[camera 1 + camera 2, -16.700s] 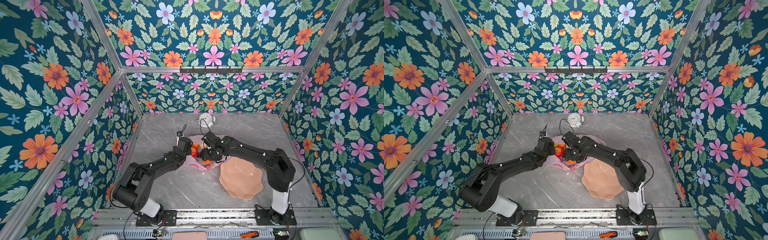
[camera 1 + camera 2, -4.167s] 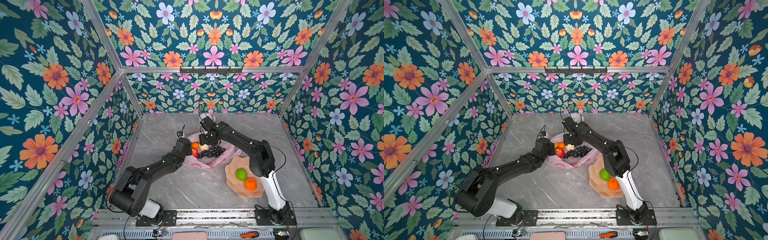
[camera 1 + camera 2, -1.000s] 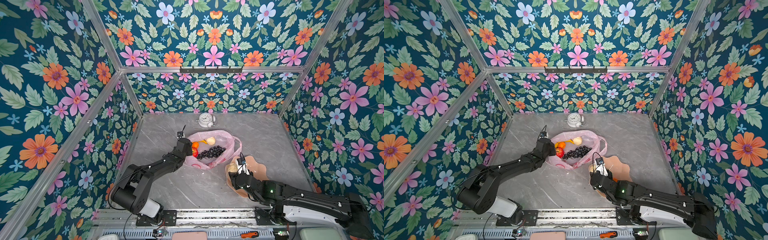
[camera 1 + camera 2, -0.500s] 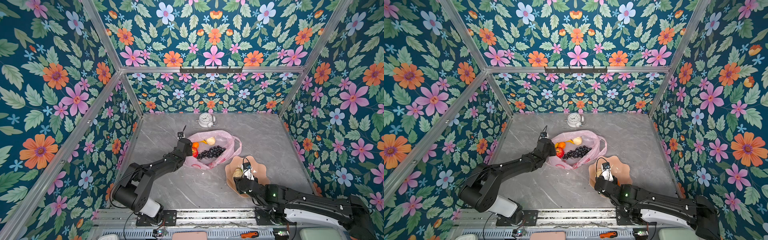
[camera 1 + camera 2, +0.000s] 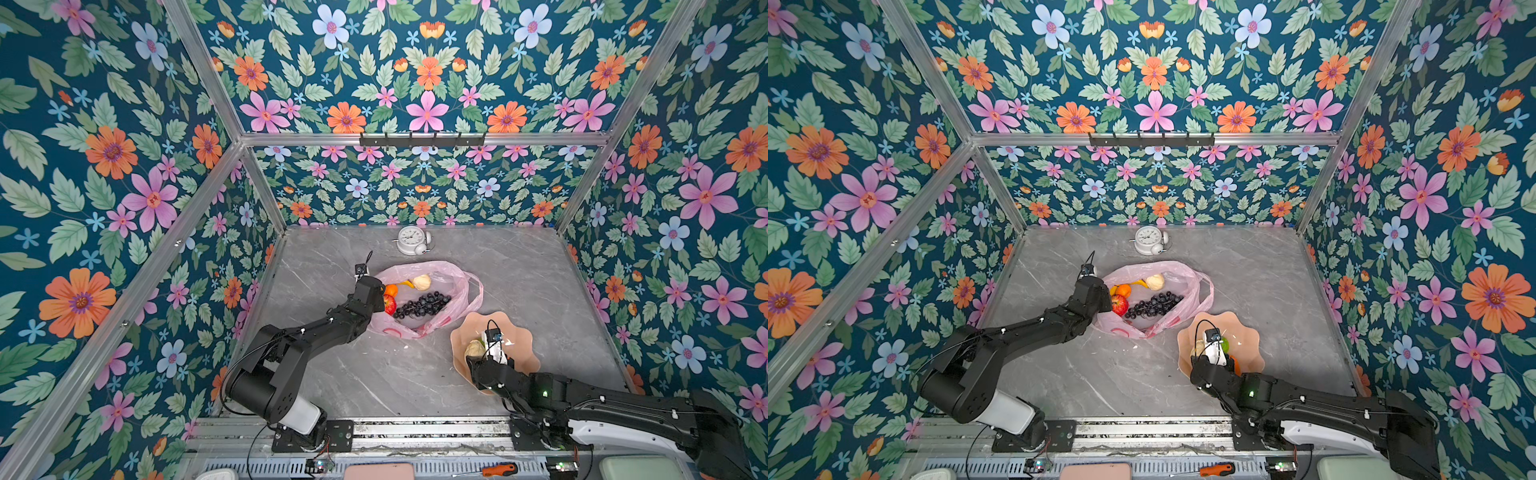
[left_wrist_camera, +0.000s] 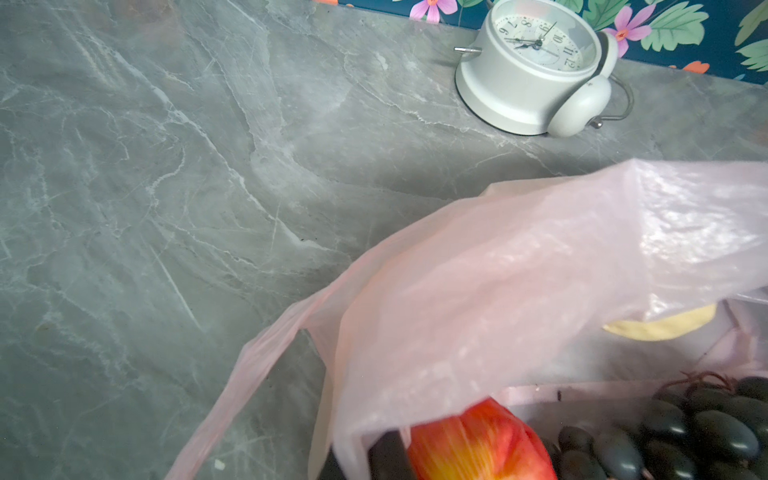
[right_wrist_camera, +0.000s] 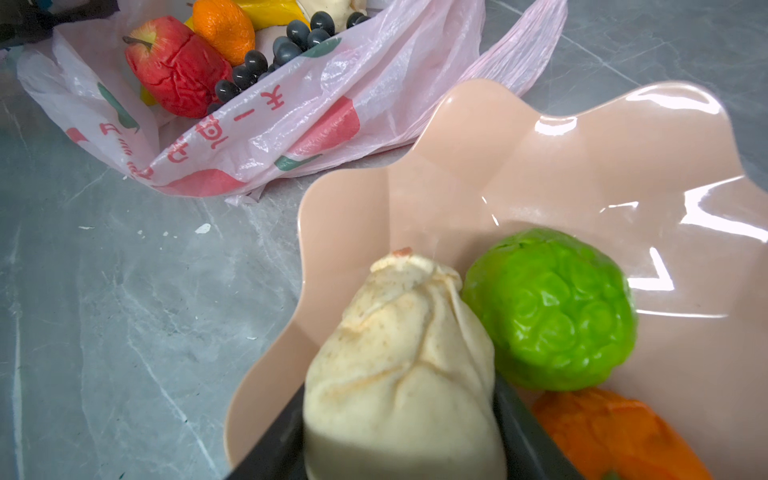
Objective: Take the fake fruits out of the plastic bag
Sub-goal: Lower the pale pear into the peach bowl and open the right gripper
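A: Starting with the left tool (image 5: 377, 297). Gripping anything?
B: Pinching the near-left rim of the pink bag (image 5: 461, 286), with jaws shut tight on the thin film.
A: And lying where, that bag?
B: Lying on the grey desk (image 5: 374, 374), in front of the white clock (image 5: 410, 240), gaping upward. Holding a red apple (image 5: 390, 304), an orange (image 5: 391, 289), a banana (image 5: 405, 284), a cream fruit (image 5: 422, 282) and a bunch of dark grapes (image 5: 422, 304).
A: Moving on to the right tool (image 7: 401, 436).
B: Hovering low over the near-left part of the peach dish (image 7: 540, 166), just beside the bag. Clamping a second cream fruit (image 7: 399, 374) between jaws standing about half apart.
A: Anything sitting in the dish itself?
B: Sitting there: a bumpy green fruit (image 7: 548, 307), just beside the clamped fruit, and another orange (image 7: 615, 432) touching the green one.
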`<state>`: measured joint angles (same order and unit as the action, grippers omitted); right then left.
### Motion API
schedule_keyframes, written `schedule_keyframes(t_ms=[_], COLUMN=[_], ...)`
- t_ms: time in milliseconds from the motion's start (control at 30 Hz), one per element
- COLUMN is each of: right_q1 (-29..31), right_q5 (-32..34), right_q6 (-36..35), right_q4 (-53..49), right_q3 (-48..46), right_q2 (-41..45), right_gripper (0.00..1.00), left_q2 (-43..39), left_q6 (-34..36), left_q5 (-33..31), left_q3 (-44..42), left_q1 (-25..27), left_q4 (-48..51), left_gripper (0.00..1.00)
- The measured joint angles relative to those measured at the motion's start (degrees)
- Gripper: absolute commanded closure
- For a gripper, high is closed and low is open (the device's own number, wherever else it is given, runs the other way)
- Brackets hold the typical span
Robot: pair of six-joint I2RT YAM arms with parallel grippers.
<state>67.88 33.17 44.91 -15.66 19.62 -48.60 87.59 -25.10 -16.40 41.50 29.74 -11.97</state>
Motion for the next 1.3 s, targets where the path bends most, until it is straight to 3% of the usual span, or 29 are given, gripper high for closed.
schedule_keyframes(t_ms=[467,1067,1300], right_q1=[0.0,0.0,-0.3], right_q5=[1.1,1.3,2.3], right_q6=[-0.1,2.5,2.2], right_q4=[2.0,-3.2,-7.4], right_q3=[-2.5,-1.4,5.4], right_q2=[0.5,5.7,4.4], right_gripper=[0.32,0.35,0.36], left_q2=[0.0,0.0,0.0], left_q6=[0.0,0.0,0.0], left_q5=[-0.2,-0.2,-0.1], left_q3=[0.0,0.0,0.0], left_q1=[0.0,0.0,0.0], left_q4=[0.0,0.0,0.0], left_gripper=[0.92,0.92,0.92])
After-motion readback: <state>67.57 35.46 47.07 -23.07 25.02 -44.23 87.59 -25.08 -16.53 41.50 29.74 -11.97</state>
